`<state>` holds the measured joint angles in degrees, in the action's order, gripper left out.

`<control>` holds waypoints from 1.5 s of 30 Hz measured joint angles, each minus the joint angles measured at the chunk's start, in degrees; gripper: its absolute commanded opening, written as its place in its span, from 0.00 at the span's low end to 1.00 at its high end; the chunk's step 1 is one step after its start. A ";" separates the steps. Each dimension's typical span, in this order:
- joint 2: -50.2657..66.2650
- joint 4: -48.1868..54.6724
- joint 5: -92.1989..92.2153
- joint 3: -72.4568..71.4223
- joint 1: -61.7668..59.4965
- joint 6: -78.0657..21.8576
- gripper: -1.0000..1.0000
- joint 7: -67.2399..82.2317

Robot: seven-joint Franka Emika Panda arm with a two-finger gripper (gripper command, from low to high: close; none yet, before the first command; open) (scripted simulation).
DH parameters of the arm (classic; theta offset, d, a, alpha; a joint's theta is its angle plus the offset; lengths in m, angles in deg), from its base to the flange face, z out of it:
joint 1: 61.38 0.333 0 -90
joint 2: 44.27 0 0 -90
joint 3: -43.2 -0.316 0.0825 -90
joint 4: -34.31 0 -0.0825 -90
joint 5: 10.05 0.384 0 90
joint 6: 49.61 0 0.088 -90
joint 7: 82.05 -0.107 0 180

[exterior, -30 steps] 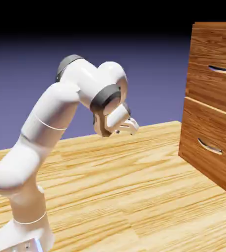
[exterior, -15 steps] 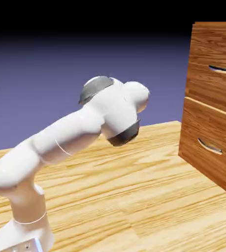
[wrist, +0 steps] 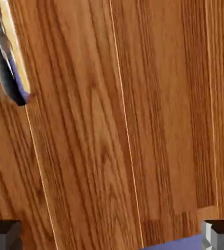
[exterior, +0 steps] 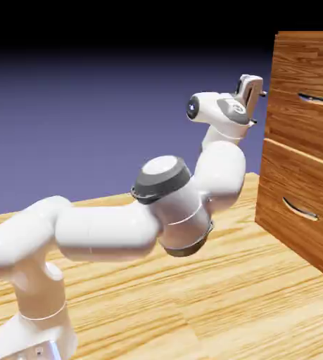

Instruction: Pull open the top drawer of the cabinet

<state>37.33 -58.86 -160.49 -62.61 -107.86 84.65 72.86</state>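
The white arm [exterior: 122,228] rises from the lower left of the frame, bends low over the wooden table [exterior: 192,302], then reaches up toward the upper right. Its gripper [exterior: 261,91] sits just beside the left edge of the cabinet [exterior: 305,148], level with the top drawer [exterior: 306,95], whose silver handle [exterior: 317,100] lies further right. The lower drawer [exterior: 298,207] sits closed at right centre.

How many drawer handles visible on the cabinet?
2 in the exterior view: the top drawer's handle, level with the gripper, and the lower drawer's handle beneath it. The hand view shows only one handle end, at its upper left.
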 measured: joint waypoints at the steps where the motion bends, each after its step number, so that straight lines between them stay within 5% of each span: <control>1: 1.44 0.86 -1.90 -1.34 -0.60 -0.50 0.50 2.49; 11: 3.71 17.07 -5.38 -3.27 6.53 4.61 0.50 10.77; 12: 3.66 18.49 -5.35 -3.20 7.34 5.21 0.00 11.10; 45: 17.36 -45.86 -2.65 -14.52 -24.34 -26.33 0.00 7.91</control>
<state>54.70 -104.72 -163.13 -77.13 -132.20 58.31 80.77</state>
